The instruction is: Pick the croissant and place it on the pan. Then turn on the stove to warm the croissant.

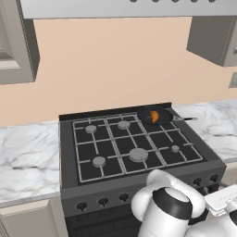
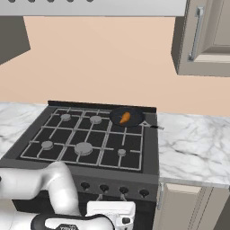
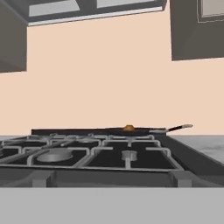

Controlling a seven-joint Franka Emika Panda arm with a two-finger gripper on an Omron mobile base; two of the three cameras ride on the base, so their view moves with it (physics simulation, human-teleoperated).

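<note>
- Orange-brown and small, the croissant (image 1: 154,115) is seen lying inside the pan (image 1: 147,111), so the first job looks done.
- A curved moon shape is shown by the croissant, and it is much smaller than the black round pan around it.
- The pan is set on the burner at the 1 o'clock corner of the stove (image 1: 69,152), likely so the flame under it can warm the food.
- A thin dark handle (image 1: 185,119) is stuck out toward 3 o'clock, over the edge of the marble counter (image 1: 28,152).
- In the hand view, the croissant (image 3: 128,128) is seen as a small orange bump at 12 o'clock, far across the grates.
- The hand is held low, in front of the stove, near the row of black knobs (image 2: 123,190); this is likely because a knob must be turned next.
- The claw's fingers are not shown clearly, but they are taken to be spread wide apart, with nothing pinched.
- It cannot be told which knob belongs to the pan's burner.
</note>
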